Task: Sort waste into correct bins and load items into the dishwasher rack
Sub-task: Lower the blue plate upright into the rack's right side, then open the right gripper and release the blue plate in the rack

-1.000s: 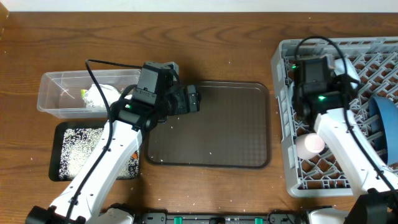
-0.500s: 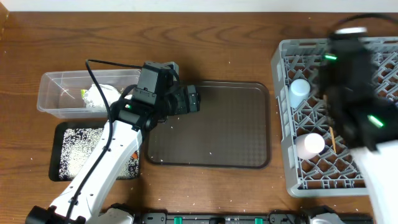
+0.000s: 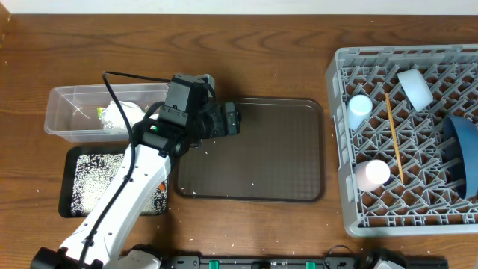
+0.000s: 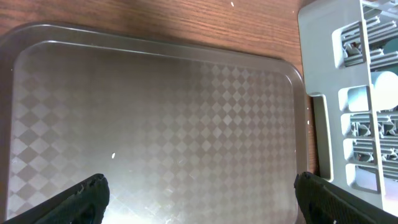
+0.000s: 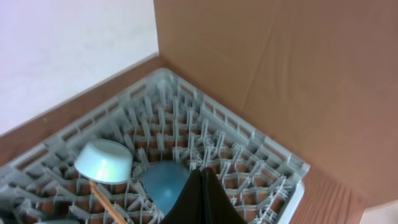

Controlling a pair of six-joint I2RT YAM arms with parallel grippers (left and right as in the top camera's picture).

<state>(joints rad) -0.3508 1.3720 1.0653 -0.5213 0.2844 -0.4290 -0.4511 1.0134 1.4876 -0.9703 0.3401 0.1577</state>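
**Desk:** What surrounds the left gripper (image 3: 231,119)?

**Photographer:** It hangs over the dark brown serving tray (image 3: 269,164), fingers spread wide, holding nothing. Behind its arm sits the clear tub (image 3: 67,112) with the crumpled wrapper (image 3: 118,116) inside. The black tray (image 3: 66,187), scattered with rice grains (image 3: 97,183), lies just in front of the tub and is partly covered by the arm.

**Desk:** And the dishwasher rack (image 3: 336,149)?

**Photographer:** It stands right of the serving tray. It carries the light blue cup (image 3: 359,108), the white-pink cup (image 3: 371,173), the pale blue bowl (image 3: 414,86) upside down, the chopsticks (image 3: 393,138) lying across the pegs, and the blue bowl (image 3: 463,149) on edge at the right side.

**Desk:** What differs from a second ago?

**Photographer:** The right arm covered the rack then, but now it is gone from the overhead view and nothing blocks the load. The wrist camera shows the right gripper (image 5: 202,186) high above the rack, fingers pressed together and empty, with a cardboard panel (image 5: 280,74) behind. The left arm has not moved.
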